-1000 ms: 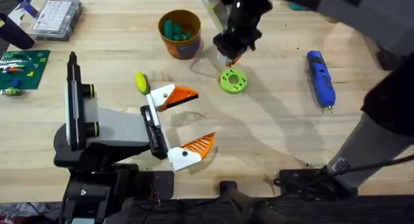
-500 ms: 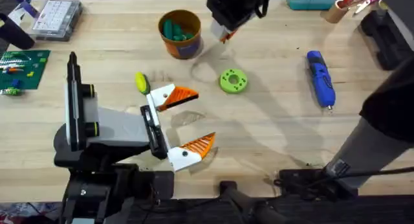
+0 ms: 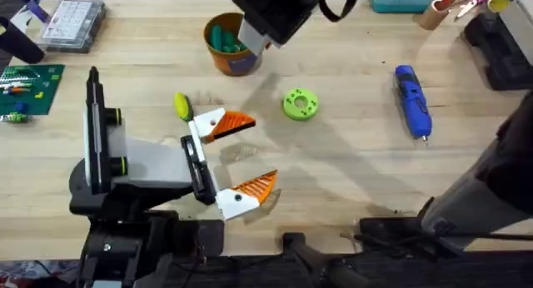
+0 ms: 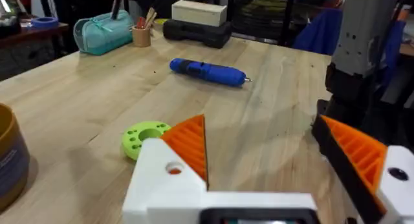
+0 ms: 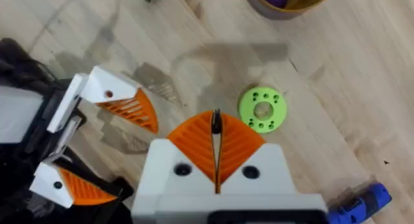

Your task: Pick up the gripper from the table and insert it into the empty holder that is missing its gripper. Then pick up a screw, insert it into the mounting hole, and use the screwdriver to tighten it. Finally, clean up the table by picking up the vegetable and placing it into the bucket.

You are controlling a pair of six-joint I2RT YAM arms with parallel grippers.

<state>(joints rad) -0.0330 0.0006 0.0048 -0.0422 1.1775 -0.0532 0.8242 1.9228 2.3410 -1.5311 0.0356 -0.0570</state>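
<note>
The bucket (image 3: 232,45) is orange with a blue label and teal contents; the screwdriver (image 3: 413,101) is bright blue; at its nine o'clock a lime-green disc (image 3: 301,104) has small holes; the left gripper (image 3: 226,162) is white with orange ribbed pads (image 3: 236,121)

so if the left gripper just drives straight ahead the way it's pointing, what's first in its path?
Likely nothing close: the left gripper, open, points across bare table. The green disc lies just off line beside one finger, and the screwdriver lies farther ahead; depth is hard to judge.
</note>
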